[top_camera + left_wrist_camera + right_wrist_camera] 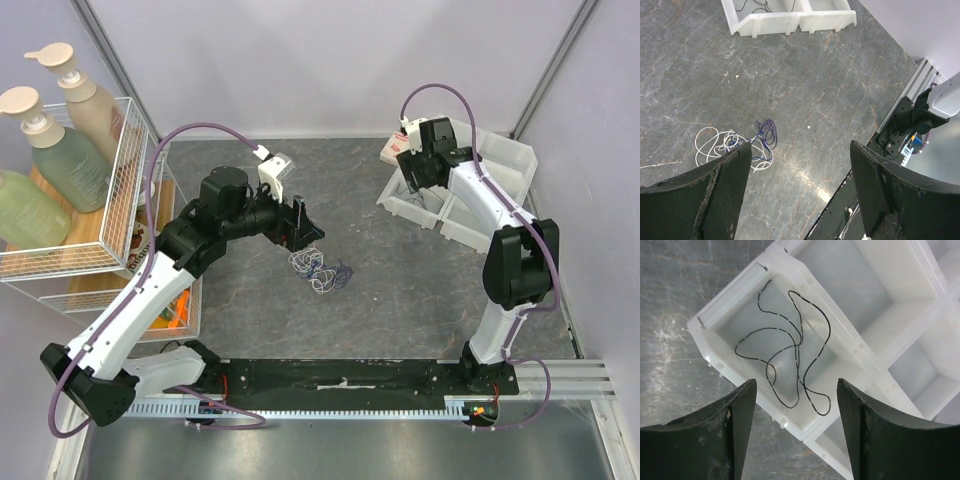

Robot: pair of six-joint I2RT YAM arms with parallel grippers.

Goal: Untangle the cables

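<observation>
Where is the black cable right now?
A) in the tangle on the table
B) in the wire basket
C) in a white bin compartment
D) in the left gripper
C: the black cable lies loose in a compartment of the white bin, below the open right gripper.

Tangled cables (318,270) at the table (420,290) centre, a lone cable (799,352) inside the bin (726,296) far right.

Bright, even light throughout, with soft shadows and mild glare on the table (805,176).
</observation>
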